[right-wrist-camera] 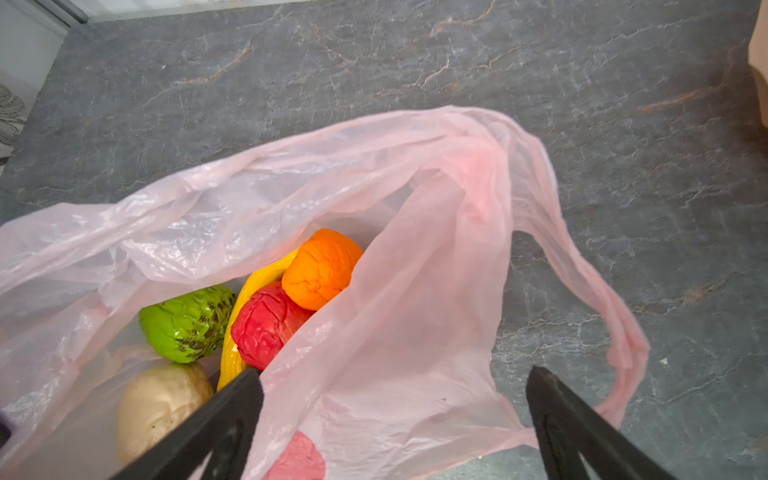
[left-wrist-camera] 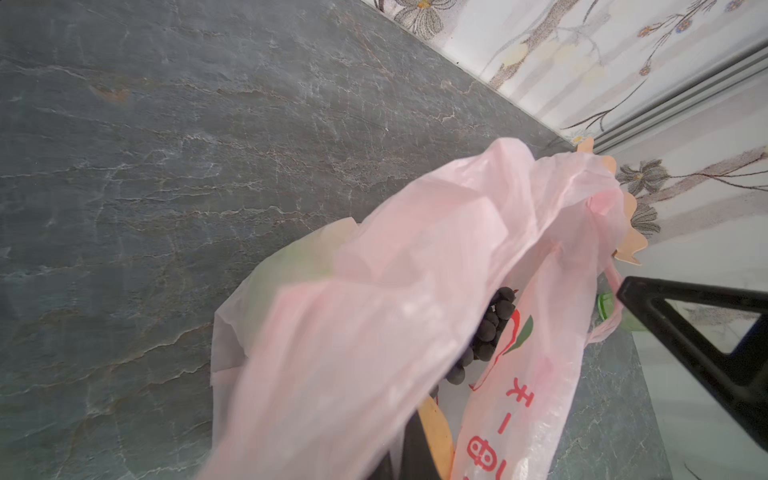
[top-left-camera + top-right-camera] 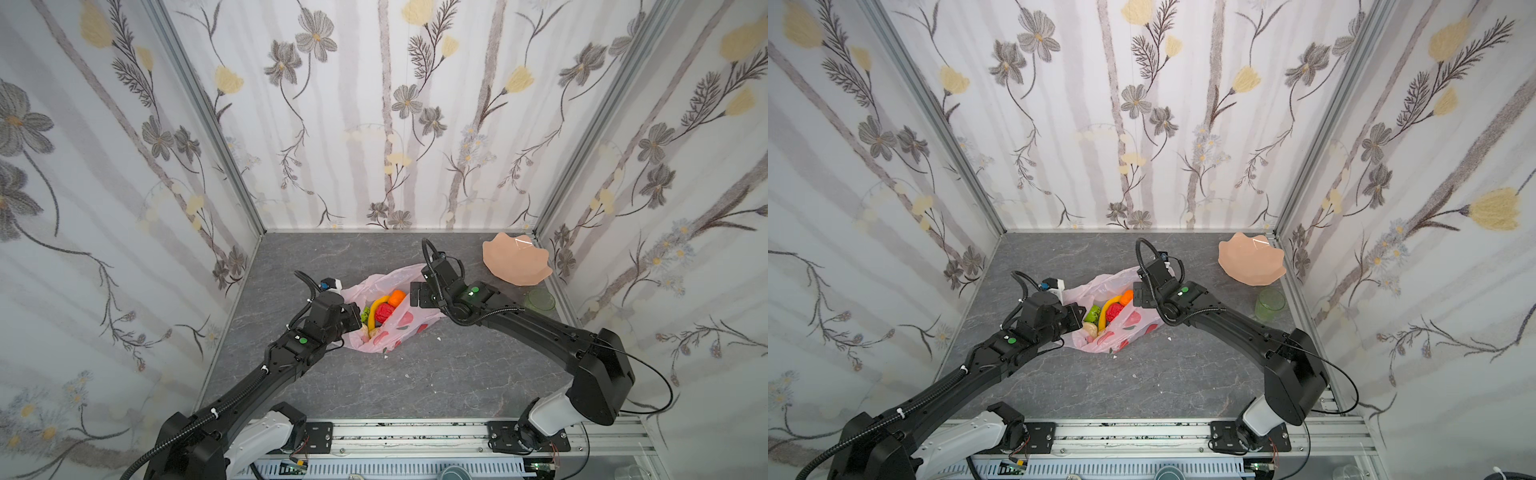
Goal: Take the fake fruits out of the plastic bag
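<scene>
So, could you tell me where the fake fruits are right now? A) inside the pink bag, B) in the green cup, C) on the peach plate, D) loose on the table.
A: the orange, red apple and green fruit lie inside the open pink bag.

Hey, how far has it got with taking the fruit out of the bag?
Done: the mouth of the bag is open, but no fruit lies outside it. The orange, apple, banana, green fruit, a beige one and the grapes sit inside. In hand: the left gripper is shut on the bag's edge; the right gripper is open, straddling the bag's wall, gripping nothing. Left: every fruit has to come out.
</scene>
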Robot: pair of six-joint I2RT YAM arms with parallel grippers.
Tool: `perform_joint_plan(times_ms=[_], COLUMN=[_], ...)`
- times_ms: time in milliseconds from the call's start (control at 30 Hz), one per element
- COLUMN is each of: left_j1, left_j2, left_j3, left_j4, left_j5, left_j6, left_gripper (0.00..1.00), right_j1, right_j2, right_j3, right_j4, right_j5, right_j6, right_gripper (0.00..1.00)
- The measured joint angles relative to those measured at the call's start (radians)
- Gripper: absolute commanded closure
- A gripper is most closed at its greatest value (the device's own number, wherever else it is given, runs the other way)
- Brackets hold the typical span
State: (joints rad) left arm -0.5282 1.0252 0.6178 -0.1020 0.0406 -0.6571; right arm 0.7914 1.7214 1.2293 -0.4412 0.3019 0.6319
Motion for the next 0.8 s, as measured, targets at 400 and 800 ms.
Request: perform_joint_plan(times_ms=[400,800], left_j1=[0.026,0.388], left_j2=[-0.087,-0.126], left_j3=[-0.051,-0.178], left_j4=[0.007,0.022], left_j5=[-0.006,0.187], left_j6=[-0.061,-0.166], left_gripper=[1.0,1.0], right_j1=[0.049,-0.198], right_j2=[0.157,-0.197], right_j3=[0.056,-0.441], right_j4=[0.007,0.308], right_j5=[0.051,-0.224], right_j6=[0.048,0.02], right_gripper=[0.79,1.0])
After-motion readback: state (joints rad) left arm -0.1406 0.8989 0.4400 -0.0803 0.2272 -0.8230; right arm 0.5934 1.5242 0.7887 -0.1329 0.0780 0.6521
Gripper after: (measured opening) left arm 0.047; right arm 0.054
